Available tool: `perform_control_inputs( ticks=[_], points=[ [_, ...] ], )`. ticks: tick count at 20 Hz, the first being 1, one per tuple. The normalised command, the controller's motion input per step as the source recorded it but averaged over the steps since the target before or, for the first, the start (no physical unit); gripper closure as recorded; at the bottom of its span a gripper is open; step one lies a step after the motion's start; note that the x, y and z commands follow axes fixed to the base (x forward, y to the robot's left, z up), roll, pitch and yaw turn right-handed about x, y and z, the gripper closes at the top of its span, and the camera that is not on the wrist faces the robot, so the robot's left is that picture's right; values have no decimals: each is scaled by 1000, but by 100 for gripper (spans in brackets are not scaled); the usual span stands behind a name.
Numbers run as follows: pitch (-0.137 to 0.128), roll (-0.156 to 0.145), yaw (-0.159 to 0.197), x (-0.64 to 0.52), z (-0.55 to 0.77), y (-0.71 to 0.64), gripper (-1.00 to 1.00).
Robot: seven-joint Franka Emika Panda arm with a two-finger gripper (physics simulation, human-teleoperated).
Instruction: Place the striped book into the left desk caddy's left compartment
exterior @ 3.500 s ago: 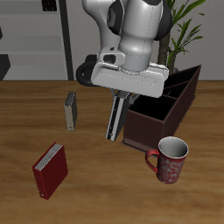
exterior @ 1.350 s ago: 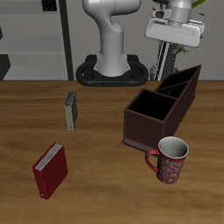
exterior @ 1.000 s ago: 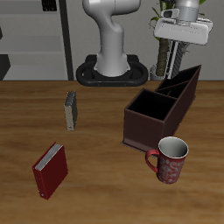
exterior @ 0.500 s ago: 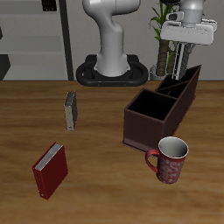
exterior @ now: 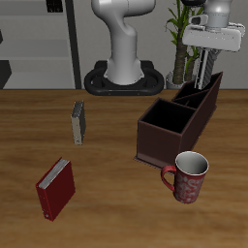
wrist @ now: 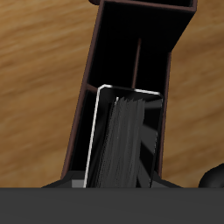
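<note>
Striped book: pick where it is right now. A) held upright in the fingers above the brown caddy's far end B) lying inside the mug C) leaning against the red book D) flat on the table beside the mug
A: the striped book hangs on edge from the gripper over the caddy, clear of the table.
</note>
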Motion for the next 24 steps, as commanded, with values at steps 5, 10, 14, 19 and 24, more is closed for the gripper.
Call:
perform_control_inputs(
  ticks=[5,10,14,19,24],
  points=[
    [5,31,2,-11,-55,190,100],
    [3,20,-12,74,-33,47,100],
    [30,0,-21,133,-204,-33,100],
    [39,10,-15,73,-162,-9,100],
    [36,20,-14,43,-194,21,100]
  ],
)
